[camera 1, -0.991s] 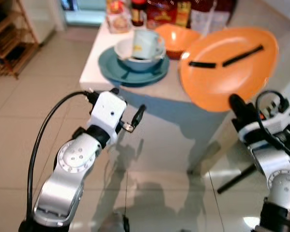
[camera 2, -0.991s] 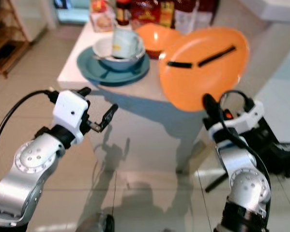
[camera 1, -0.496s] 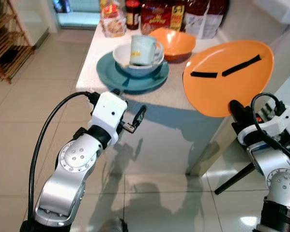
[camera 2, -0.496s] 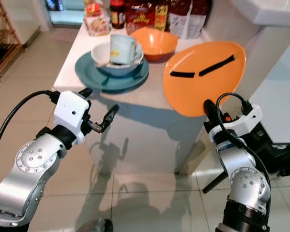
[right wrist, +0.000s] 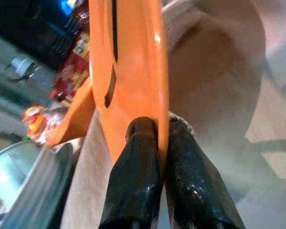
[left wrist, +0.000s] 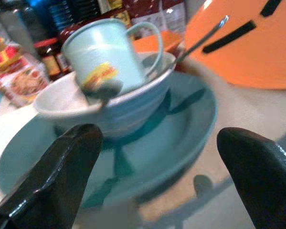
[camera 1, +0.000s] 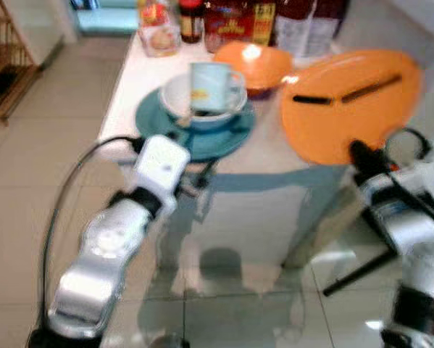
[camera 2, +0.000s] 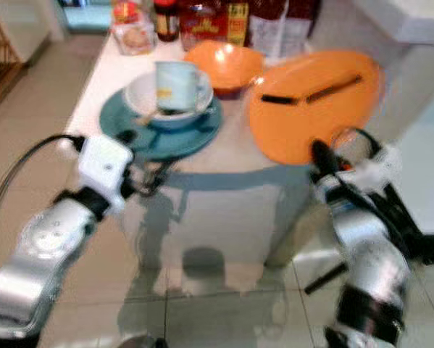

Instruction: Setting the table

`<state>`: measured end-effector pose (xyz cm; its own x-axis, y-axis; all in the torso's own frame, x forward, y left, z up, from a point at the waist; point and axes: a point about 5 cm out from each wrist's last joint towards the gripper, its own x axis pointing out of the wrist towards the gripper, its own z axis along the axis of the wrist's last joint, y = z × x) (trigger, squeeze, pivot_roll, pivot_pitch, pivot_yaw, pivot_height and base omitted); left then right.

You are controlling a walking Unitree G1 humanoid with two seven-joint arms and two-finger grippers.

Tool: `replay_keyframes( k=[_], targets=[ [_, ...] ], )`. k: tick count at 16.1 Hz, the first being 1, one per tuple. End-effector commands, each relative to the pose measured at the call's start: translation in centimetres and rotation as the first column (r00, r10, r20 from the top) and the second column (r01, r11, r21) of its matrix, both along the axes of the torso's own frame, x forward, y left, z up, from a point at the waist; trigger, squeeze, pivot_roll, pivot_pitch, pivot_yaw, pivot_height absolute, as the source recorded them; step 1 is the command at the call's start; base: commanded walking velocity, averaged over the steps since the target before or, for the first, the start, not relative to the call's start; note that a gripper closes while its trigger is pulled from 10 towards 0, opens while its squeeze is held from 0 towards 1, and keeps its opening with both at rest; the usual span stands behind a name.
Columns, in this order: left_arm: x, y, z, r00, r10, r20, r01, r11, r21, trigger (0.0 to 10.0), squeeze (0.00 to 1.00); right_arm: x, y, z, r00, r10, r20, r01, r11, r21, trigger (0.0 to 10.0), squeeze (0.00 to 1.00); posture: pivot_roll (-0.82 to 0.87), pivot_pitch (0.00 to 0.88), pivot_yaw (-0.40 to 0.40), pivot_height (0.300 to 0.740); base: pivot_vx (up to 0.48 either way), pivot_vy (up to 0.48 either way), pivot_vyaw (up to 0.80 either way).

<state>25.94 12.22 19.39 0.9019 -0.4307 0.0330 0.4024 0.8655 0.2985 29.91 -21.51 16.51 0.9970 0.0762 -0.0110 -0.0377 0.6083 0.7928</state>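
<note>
My right claw [right wrist: 158, 143] was clamped on the rim of the orange plate [camera 1: 347, 101], holding it tilted over the table [camera 1: 130, 80] edge. My left claw [left wrist: 152, 157] stood open just before the teal plate [left wrist: 181, 129] carrying the bowl [left wrist: 128, 105] and mug [left wrist: 104, 57].

Worktop [camera 1: 140, 90] ahead: on its near left a plate [camera 1: 235, 136] carrying a bowl [camera 1: 174, 98], with a mug [camera 1: 206, 83] and a spoon [left wrist: 197, 42] in the bowl; behind and to the right of these a second bowl [camera 1: 264, 64], and along the far edge a row of jars and packets [camera 1: 227, 18]. Right of the stack, a large plate [camera 1: 347, 105] held tilted at the worktop's near right corner, its lower rim pinched between the jaws of the right gripper [right wrist: 161, 143]. Left gripper [left wrist: 157, 171] just before the stacked plate at the worktop's near edge, jaws apart; a wooden rack [camera 1: 6, 72] on the floor far left.
</note>
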Motion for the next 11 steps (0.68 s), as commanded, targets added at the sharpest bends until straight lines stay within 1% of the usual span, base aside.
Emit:
replay_keyframes(
  k=[1,3,7,11],
  targets=[
    [-0.4,-1.2,0.2,0.998,-0.066,0.009,0.066,0.998,-0.022,10.0,0.00,-0.4,-1.1,-0.2,0.999,-0.033,-0.016,0.033,0.999,-0.004,10.0,0.00,0.08,0.073,-0.049,0.740,0.000,0.000,0.00],
    [-0.9,-1.8,0.4,0.992,-0.122,0.015,0.122,0.992,-0.044,10.0,0.00,-0.4,-0.9,-0.4,0.999,-0.018,-0.030,0.018,1.000,-0.004,10.0,0.00,0.08,0.077,-0.052,0.740,0.000,0.000,0.00],
    [-0.9,-2.0,0.7,0.990,-0.136,0.022,0.137,0.989,-0.051,10.0,0.00,-0.2,-1.0,-0.5,0.998,-0.026,-0.048,0.027,1.000,0.011,10.0,0.00,0.08,0.078,-0.053,0.740,0.000,0.000,0.00],
    [-1.2,-2.5,0.9,0.983,-0.182,0.024,0.183,0.982,-0.052,10.0,0.00,0.3,-1.2,-1.1,0.991,-0.024,-0.132,0.024,1.000,0.003,10.0,0.00,0.08,0.078,-0.053,0.740,0.000,0.000,0.00]
  ],
)
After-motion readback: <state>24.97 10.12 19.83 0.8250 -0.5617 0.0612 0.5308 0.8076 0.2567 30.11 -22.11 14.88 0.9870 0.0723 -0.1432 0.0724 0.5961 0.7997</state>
